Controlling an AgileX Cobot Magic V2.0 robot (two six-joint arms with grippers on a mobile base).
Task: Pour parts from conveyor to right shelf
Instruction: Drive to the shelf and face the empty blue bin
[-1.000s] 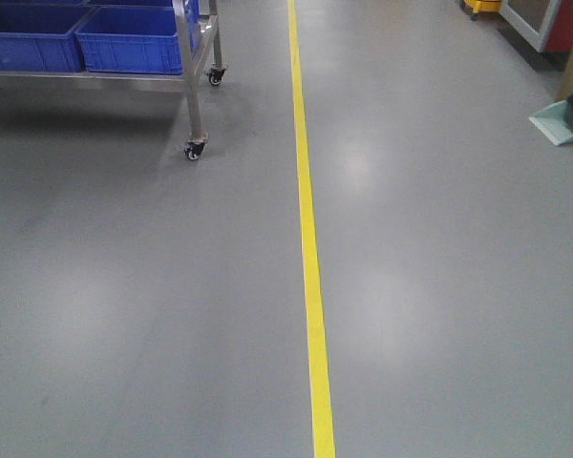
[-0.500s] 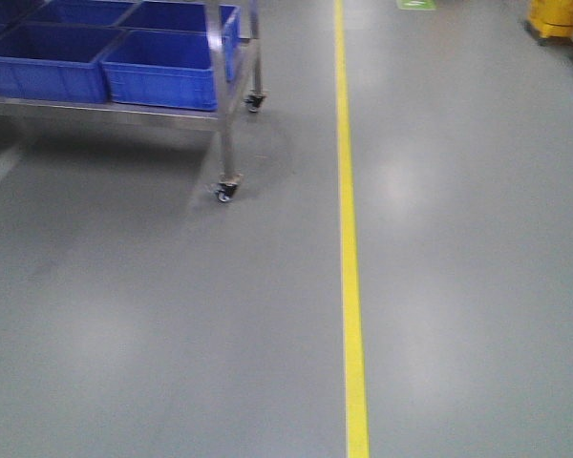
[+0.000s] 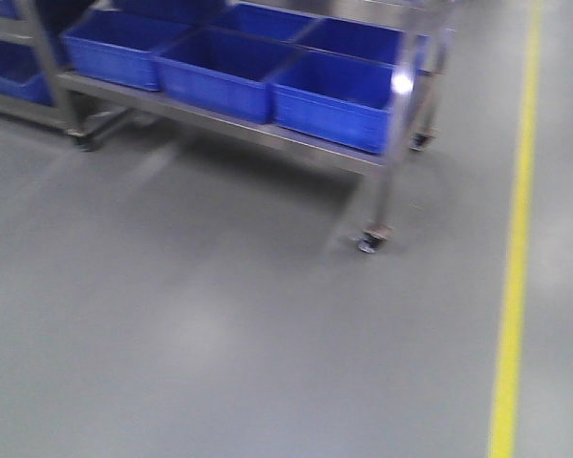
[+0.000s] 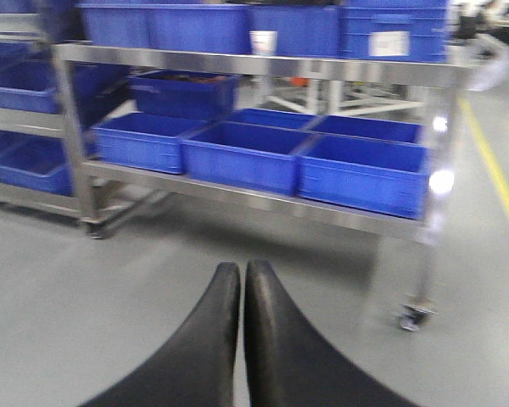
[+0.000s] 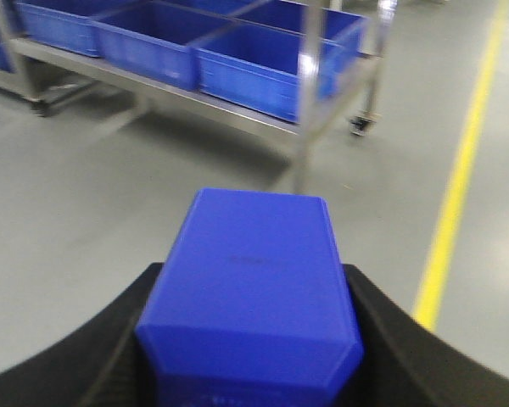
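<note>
A blue block [image 5: 250,288] is being pinched by the right gripper [image 5: 253,270], its black jaws being pressed against the block's two sides. The block is being shown as smooth, box-shaped plastic; only plain faces and bevelled near corners are being presented to the camera. It is being held over the grey floor [image 5: 93,195], well apart from the shelf [image 5: 310,85], which is standing ahead and to the left.

The left gripper [image 4: 242,270] is being shown pressed together, its jaws touching along their length with nothing between them.

The block is being shown clearly by the right wrist view alone. In the front view neither gripper is being shown; a blue sliver is being cut off at the right edge, too little to identify. There the shelf's [image 3: 315,148] bottom tier is being shown with open blue crates [image 3: 334,95] set side by side, a caster [image 3: 371,240] under the corner post, and a yellow line [image 3: 516,258] running along the floor to the right. Only in the left wrist view is the shelf's upper tier [image 4: 263,66] being shown, more crates [image 4: 246,157] being carried there, some with white labels [image 4: 388,42]. All three views are being blurred.
</note>
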